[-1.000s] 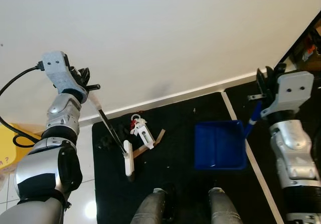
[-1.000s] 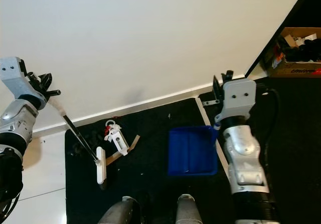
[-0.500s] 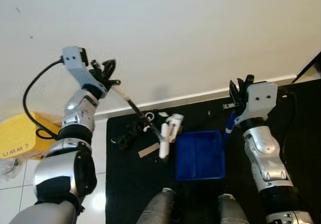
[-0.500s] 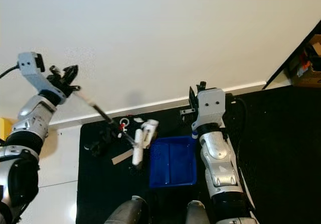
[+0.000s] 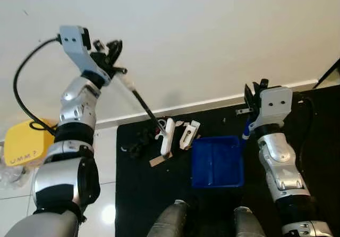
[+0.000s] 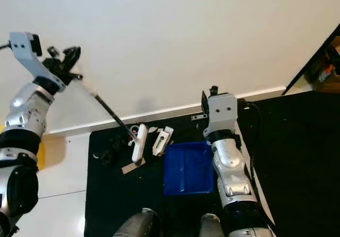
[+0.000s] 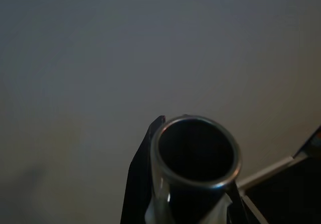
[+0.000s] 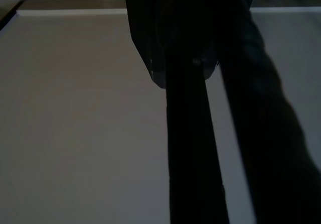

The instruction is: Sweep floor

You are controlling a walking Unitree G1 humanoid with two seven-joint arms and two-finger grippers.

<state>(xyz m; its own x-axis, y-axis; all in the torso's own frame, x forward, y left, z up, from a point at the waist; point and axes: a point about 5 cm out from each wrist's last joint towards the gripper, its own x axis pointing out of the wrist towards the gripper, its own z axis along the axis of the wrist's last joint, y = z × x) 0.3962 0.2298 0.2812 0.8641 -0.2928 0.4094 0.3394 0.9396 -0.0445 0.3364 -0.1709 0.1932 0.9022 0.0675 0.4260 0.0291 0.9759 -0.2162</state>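
We note the broom (image 5: 154,125): its white head sits on the black mat (image 5: 127,194), down and away from the left claw (image 5: 112,61), which is clamped on the handle's top. Beside the head lie white debris (image 5: 189,135) and the blue dustpan (image 5: 218,161), whose handle the right claw (image 5: 254,96) grips.

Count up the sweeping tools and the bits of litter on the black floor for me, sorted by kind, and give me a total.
Brooms: 1, the broom held by the left gripper
Dustpans: 1, the blue dustpan at the right gripper
White plastic pieces: at least 2
Brown cardboard strips: 1
Dark clumps: 1
Total: at least 6
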